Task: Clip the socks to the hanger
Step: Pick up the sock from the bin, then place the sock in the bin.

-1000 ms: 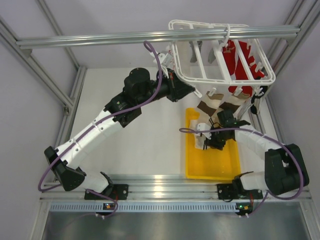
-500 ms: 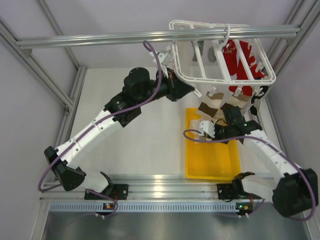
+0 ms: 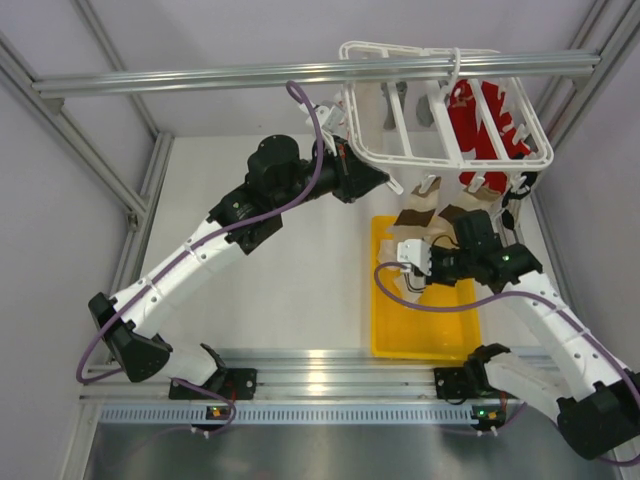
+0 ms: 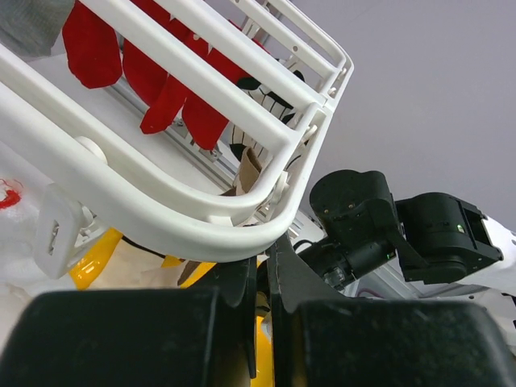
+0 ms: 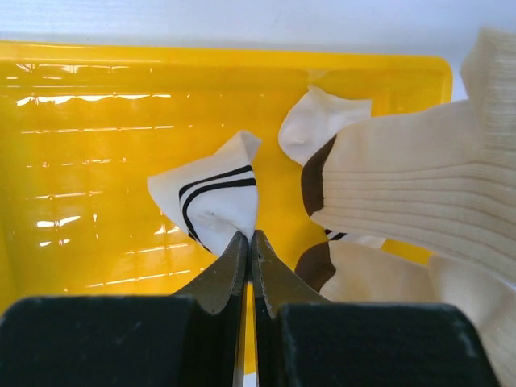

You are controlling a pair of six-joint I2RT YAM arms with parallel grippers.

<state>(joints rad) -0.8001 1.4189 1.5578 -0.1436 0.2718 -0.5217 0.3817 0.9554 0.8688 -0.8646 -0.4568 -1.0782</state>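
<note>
The hanger, a white frame, hangs at the back right. Cream and brown socks dangle from its clips. My left gripper is shut at the hanger's near-left corner, and the white rim crosses right over its fingertips. My right gripper is over the yellow tray, shut on the edge of a white sock with dark stripes; its tips pinch the fabric. More cream and brown socks fill the right of the right wrist view.
A yellow tray lies under the right gripper, its floor bare at the front. Red socks hang on the hanger's far side. An aluminium bar crosses above, and frame posts line both sides.
My right gripper has shut on the striped sock in the tray, and that arm's elbow has swung out toward the near right. The left arm and the hanger have stayed put.
</note>
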